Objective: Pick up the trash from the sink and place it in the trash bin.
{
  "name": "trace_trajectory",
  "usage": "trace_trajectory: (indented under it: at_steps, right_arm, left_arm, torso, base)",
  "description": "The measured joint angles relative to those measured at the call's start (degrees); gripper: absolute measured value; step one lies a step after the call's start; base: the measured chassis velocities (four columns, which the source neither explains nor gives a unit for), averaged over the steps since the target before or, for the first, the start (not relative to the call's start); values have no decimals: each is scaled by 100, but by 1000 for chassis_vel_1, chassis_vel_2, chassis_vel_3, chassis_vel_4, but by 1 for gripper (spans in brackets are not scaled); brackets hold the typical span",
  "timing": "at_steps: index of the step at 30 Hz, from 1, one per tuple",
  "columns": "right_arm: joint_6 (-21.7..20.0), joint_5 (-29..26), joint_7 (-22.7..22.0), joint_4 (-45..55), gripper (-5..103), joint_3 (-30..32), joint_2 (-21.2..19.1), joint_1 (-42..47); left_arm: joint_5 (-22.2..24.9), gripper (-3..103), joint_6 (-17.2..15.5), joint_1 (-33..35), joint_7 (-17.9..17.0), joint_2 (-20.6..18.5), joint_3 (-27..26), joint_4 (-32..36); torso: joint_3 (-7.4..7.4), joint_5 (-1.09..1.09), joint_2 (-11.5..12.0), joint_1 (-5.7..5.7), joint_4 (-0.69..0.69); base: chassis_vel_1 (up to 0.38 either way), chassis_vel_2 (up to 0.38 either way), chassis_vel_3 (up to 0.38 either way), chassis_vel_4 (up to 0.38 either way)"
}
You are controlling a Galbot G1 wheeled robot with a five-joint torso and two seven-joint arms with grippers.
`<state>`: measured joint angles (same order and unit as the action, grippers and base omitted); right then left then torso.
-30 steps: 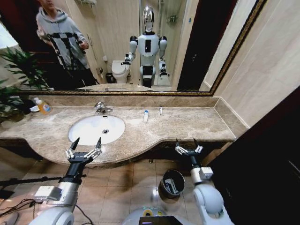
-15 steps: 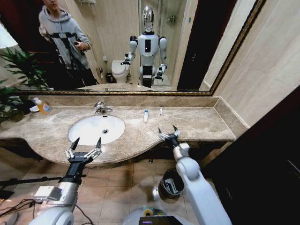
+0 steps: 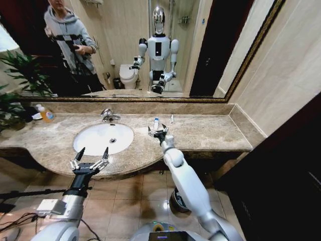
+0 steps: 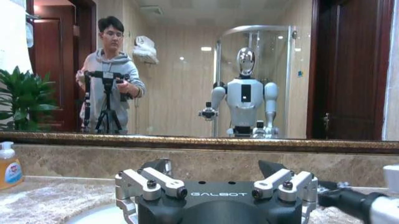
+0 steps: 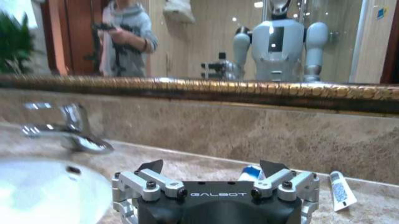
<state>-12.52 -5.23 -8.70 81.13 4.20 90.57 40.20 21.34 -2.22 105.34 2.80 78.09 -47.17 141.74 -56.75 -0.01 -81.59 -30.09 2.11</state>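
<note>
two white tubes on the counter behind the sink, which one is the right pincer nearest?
The blue-marked tube directly ahead of the open right pincer, nearer the faucet. The other tube lies farther along the counter, off to the side.

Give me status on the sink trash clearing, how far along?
Partly done: the trash bin on the floor looked to hold items a second ago; the right arm now hides most of it. In hand: the right gripper, open, has swung over to the white tube on the counter. Left: that tube and a second one. Left gripper waits open at the sink.
</note>
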Motion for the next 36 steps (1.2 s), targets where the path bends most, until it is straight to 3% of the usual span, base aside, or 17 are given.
trace_trajectory:
  at_steps: [8,10,20,33,36]
  right_arm:
    - [19,77,-172,-905,100,-77,156,-480]
    - [244,226,-140,-1250,100,-3,155,-586]
    - [318,274,-16,-1715,97,187,155,-664]
    - [291,77,12,-1573,58,242,169,-568]
    - [290,70,14,-1563,54,245,167,-552]
  left_arm:
    - [0,100,0,0,0,0,0,0]
    - [0,100,0,0,-1,0,0,0]
    - [0,100,0,0,-1,0,0,0]
    - [0,100,0,0,0,1,0,0]
    - [0,100,0,0,0,1,0,0]
  torso:
    - [0,2,0,0,1]
    - [0,1,0,0,0]
    - [0,1,-1,1,-1]
    - [1,1,-1,1,0]
    - [0,1,-1,1,0]
  base:
    - [0,0,0,0]
    - [0,0,0,0]
    - [0,0,0,0]
    - [0,0,0,0]
    - [0,0,0,0]
